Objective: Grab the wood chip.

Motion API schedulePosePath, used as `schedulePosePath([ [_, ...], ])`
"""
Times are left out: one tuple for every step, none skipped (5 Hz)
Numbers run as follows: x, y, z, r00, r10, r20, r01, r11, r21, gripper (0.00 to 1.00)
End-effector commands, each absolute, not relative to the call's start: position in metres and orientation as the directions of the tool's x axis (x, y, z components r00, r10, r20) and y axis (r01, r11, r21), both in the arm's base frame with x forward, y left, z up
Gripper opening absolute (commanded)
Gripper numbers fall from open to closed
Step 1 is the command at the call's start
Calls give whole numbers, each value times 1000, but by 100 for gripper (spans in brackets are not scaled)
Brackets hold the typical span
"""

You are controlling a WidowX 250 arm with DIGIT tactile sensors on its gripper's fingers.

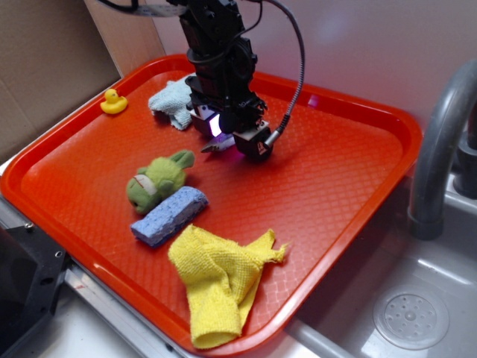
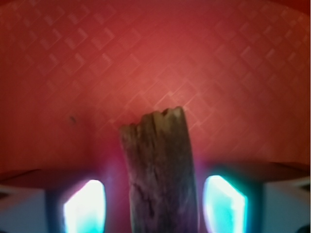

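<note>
Yellow cloth [image 1: 220, 280] lies nearest outside, then sponge [image 1: 169, 215] and frog toy [image 1: 158, 179] on the red tray [image 1: 350, 186]; gripper [image 1: 232, 142] sits low mid-tray, wood chip [image 1: 216, 147] poking out; wrist view shows the chip [image 2: 160, 174] between lit fingers [image 2: 83, 206], not yet pinched for lifting.

Wood chip [image 2: 160, 170], rough brown-grey sliver, jagged end, over red tray [image 2: 155, 58]

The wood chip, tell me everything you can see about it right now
The wood chip is a rough, grey-brown sliver with streaky lengthwise grain and a jagged, splintered end. In the wrist view it lies between the gripper fingers, over the red tray. Contact with the fingers is not clear. From outside, only one tip pokes out.
</note>
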State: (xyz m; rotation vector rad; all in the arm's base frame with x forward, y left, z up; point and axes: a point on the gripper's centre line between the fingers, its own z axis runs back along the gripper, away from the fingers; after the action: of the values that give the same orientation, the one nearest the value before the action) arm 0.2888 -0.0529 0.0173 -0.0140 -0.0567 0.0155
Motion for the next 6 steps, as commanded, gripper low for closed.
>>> schedulePosePath([
  [282, -55, 14, 998, 10, 69, -10, 1000, 1, 0],
  [281, -57, 14, 997, 1, 79, -4, 1000, 30, 0],
  [275, -53, 31, 997, -1, 74, -1, 1000, 26, 0],
  [256, -39, 80, 988, 49, 143, -48, 999, -11, 0],
  [237, -19, 126, 978, 85, 190, -44, 976, -213, 0],
  [232, 2, 174, 963, 145, 225, -76, 954, -291, 0],
])
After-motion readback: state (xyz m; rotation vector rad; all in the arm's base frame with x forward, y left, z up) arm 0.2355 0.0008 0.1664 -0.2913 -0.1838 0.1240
